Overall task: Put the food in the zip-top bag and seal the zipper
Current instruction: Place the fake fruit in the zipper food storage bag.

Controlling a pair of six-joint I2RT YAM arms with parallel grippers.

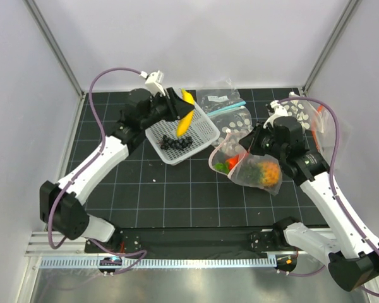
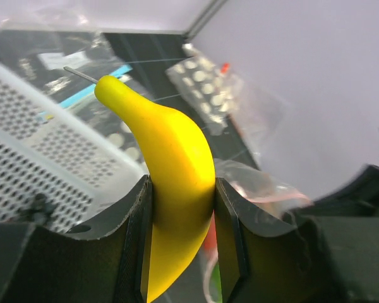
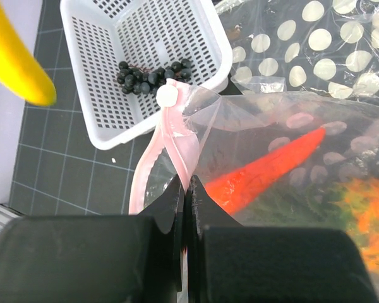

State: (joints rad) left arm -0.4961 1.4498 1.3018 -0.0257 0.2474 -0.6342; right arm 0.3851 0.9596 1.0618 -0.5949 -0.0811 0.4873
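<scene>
The zip-top bag (image 1: pixel 243 165) lay on the desk (image 1: pixel 177 196) at the right in the top view, with the pineapple (image 1: pixel 266 173) and the pepper (image 1: pixel 235 161) inside it. The grape cluster (image 1: pixel 175 144) sat in the white basket (image 1: pixel 203 126). The left tool (image 1: pixel 179 108) held the banana (image 1: pixel 185 120) above the basket. Left wrist view: the jaws stood partly apart, clamped on the banana's middle. Right wrist view: the right tool (image 3: pixel 184 189) was closed tight on the pink zipper (image 3: pixel 169 134) at the bag's mouth.
</scene>
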